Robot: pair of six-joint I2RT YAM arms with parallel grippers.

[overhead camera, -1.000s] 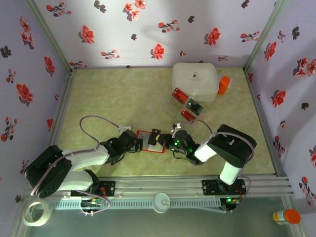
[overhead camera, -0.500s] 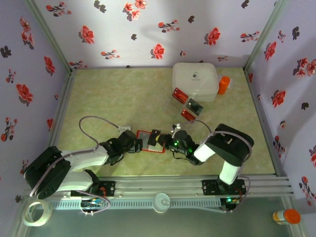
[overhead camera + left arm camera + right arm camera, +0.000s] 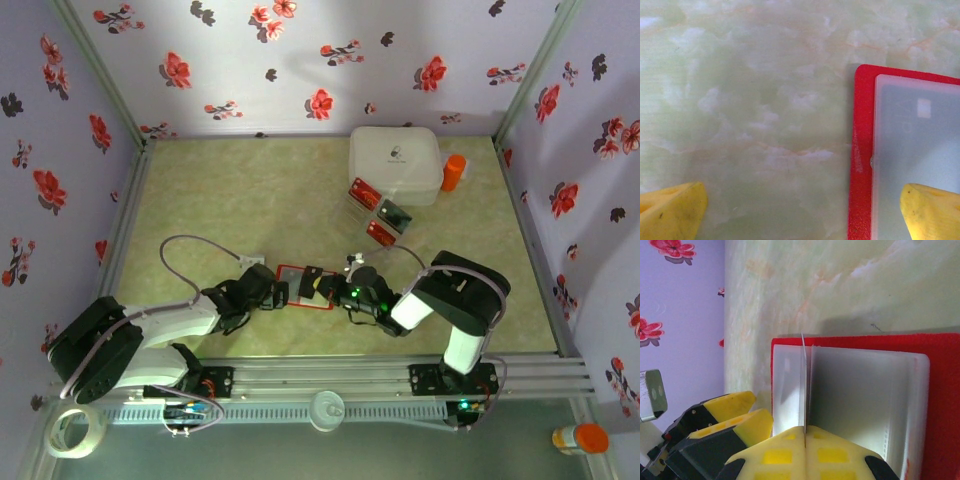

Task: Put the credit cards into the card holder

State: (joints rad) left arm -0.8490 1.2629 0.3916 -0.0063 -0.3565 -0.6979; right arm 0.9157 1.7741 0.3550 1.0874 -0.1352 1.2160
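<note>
Card holder (image 3: 940,390) is lying open just ahead of the right gripper (image 3: 804,432), which is clamping a thin credit card (image 3: 803,385) edge-on over its pale pockets, while the left gripper (image 3: 802,212) is hanging wide open, pretty much straddling the holder's red edge.

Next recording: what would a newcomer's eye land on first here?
The open red card holder lies on the table between both arms. The right end effector pinches a credit card edge-on over its pale pockets, while the left end effector hangs wide open across its edge.
</note>
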